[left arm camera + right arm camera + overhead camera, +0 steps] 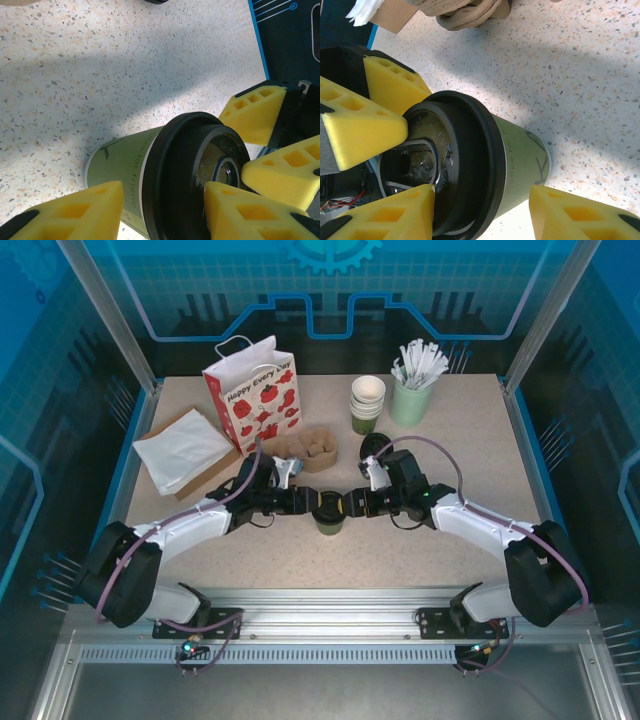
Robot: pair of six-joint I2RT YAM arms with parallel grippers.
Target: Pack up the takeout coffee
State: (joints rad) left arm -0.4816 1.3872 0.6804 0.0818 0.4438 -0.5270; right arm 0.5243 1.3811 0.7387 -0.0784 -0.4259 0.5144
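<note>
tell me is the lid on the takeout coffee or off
On. The black lid caps the rim of the takeout coffee in the left wrist view. Whether it is pressed fully home: cannot tell.

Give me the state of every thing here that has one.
takeout coffee: upright, lidded
left hand: straddling the coffee, grip unclear
right hand: straddling the coffee, grip unclear
paper bag: standing upright
nested cups: upright, lidless
stick cup: upright, full of white sticks

Bright, even overhead light; soft shadow bands on surface [125,70]; sheen on takeout coffee [515,155] lid; wrist close-ups sharp.
</note>
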